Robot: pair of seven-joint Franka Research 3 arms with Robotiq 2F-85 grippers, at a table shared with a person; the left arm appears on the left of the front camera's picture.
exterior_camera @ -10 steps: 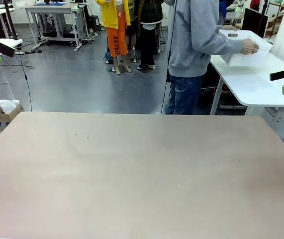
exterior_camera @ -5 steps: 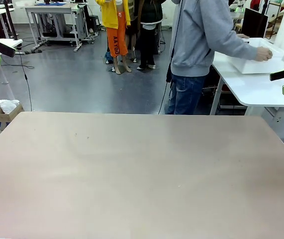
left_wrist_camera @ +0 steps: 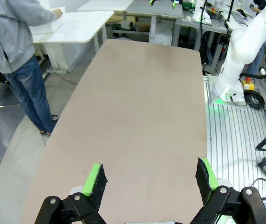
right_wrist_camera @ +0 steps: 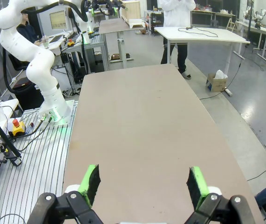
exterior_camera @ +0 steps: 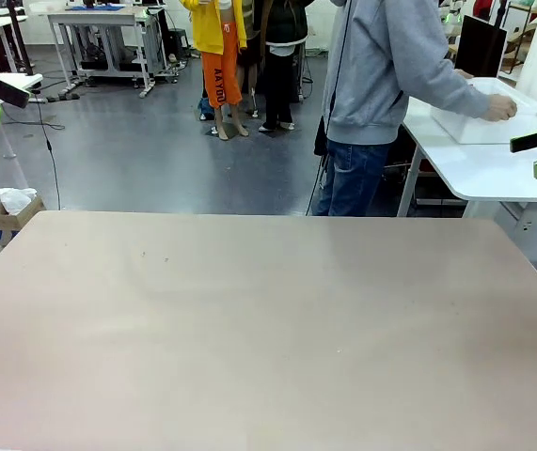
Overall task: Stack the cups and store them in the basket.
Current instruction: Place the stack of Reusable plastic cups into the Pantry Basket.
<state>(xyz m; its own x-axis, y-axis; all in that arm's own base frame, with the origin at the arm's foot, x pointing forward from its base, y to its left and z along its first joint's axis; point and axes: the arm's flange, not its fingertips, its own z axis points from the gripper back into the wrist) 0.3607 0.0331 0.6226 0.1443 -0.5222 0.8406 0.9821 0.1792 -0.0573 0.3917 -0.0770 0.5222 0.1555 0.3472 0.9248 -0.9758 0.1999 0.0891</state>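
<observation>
Both my jaws wide open and holding nothing, over a bare worktop (exterior_camera: 268, 319).

My left jaws (left_wrist_camera: 151, 179) hang above the near end of the tan worktop, green pads (left_wrist_camera: 95, 179) spread far apart with only the surface between them; my right jaws (right_wrist_camera: 142, 186) are the same at the other side, pads (right_wrist_camera: 195, 186) well apart, gripping nothing. In the front view the tips of my left jaws show at the left edge and of my right at the right edge, both off the worktop's surface. The basket (exterior_camera: 480, 117) sits on a separate white table (exterior_camera: 494, 169) beyond the far right corner, where a person in a grey top (exterior_camera: 390, 66) stands with a hand (exterior_camera: 499, 107) on its rim. I cannot tell where the cups are.
</observation>
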